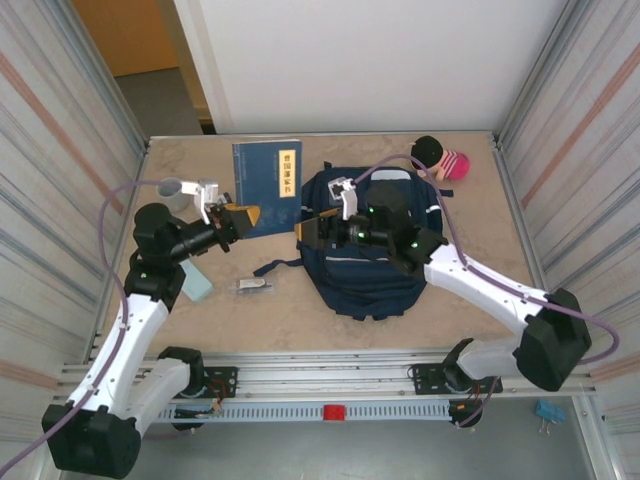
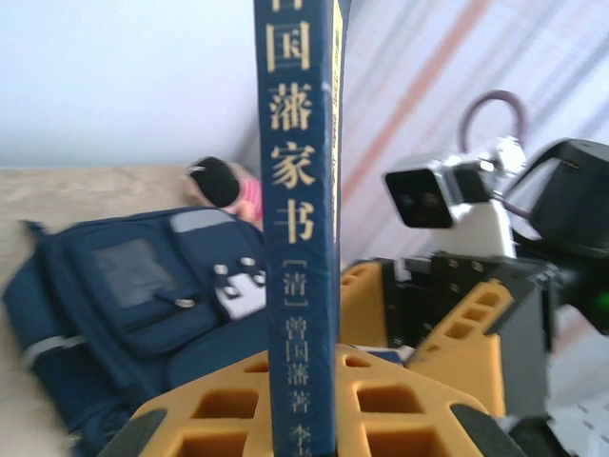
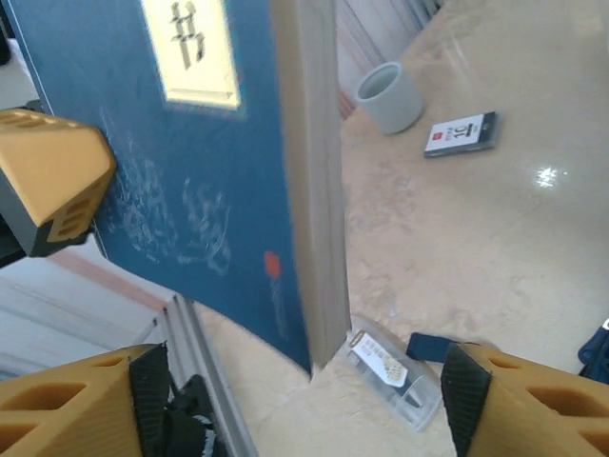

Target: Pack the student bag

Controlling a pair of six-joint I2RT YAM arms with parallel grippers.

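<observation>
The student bag point(image 1: 370, 255) lies flat at the table's middle right, a navy backpack with its front pocket up; it is also in the left wrist view point(image 2: 143, 305). A navy book point(image 1: 267, 183) with gold lettering on its spine point(image 2: 301, 219) is lifted just left of the bag. My left gripper point(image 1: 238, 217) is shut on the book's spine edge point(image 2: 304, 419). My right gripper point(image 1: 312, 230) stands open beside the book, over the bag's left edge. In the right wrist view its fingers point(image 3: 86, 405) spread wide on either side of the book's page edge point(image 3: 314, 190), not touching it.
A clear plastic case point(image 1: 252, 286) point(image 3: 395, 376) lies on the table under the book. Also on the table are a grey cup point(image 1: 172, 187) point(image 3: 390, 95), a small card point(image 3: 461, 133), a pale blue item point(image 1: 197, 283) and a black-and-pink toy point(image 1: 440, 158). Corrugated walls close both sides.
</observation>
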